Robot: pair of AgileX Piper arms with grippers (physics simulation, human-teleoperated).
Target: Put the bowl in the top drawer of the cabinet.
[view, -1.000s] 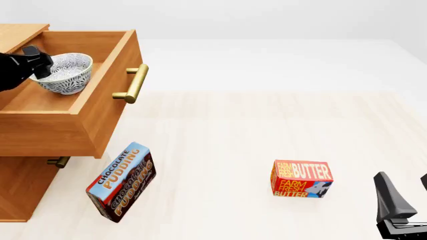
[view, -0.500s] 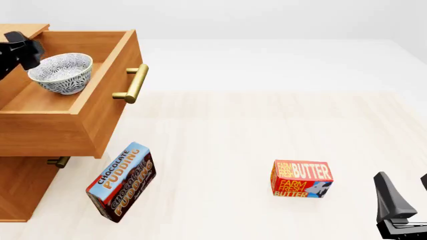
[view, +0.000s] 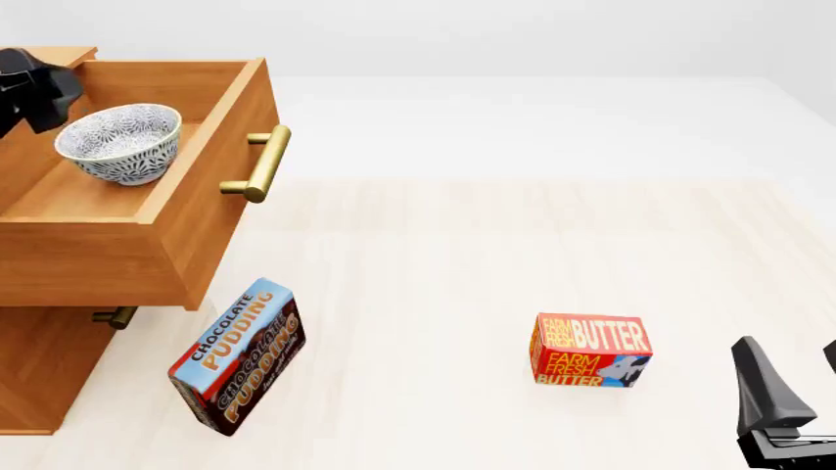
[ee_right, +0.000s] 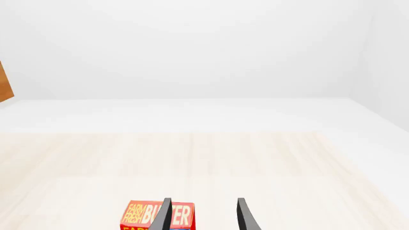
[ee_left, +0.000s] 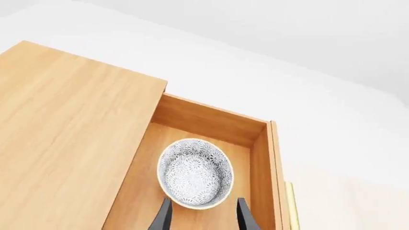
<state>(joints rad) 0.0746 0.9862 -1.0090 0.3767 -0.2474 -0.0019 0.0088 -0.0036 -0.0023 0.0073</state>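
Bowl: the bowl [view: 119, 142] sat upright on the floor of the top drawer [view: 196, 166], near the drawer's back wall, free of any grip.
Bowl and left jaws: in the left wrist view the bowl [ee_left: 195, 173] lay just beyond the two dark fingertips [ee_left: 161, 218], roughly centred on the gap between them and not touched by either.
Left gripper: the left gripper [ee_left: 202, 218] hung above the drawer with its jaws spread and nothing between them; in the front view only a dark part of it showed at the picture's left edge [view: 33, 88], up and to the left of the bowl.
Top drawer: pulled out of the cabinet [view: 46, 362], its brass handle [view: 261, 164] facing the open table [view: 523, 255].
Right gripper: the right gripper [ee_right: 202, 215] was low at the near right, jaws apart and empty, well away from the cabinet.
Butter box: the butter box [view: 590, 350] stood on the table just ahead of the right gripper, probably not touching it, though the wrist view cut off its lower part.
Pudding box: the pudding box [view: 239, 356] stood flat on the table, turned at an angle, beside the cabinet's lower front.
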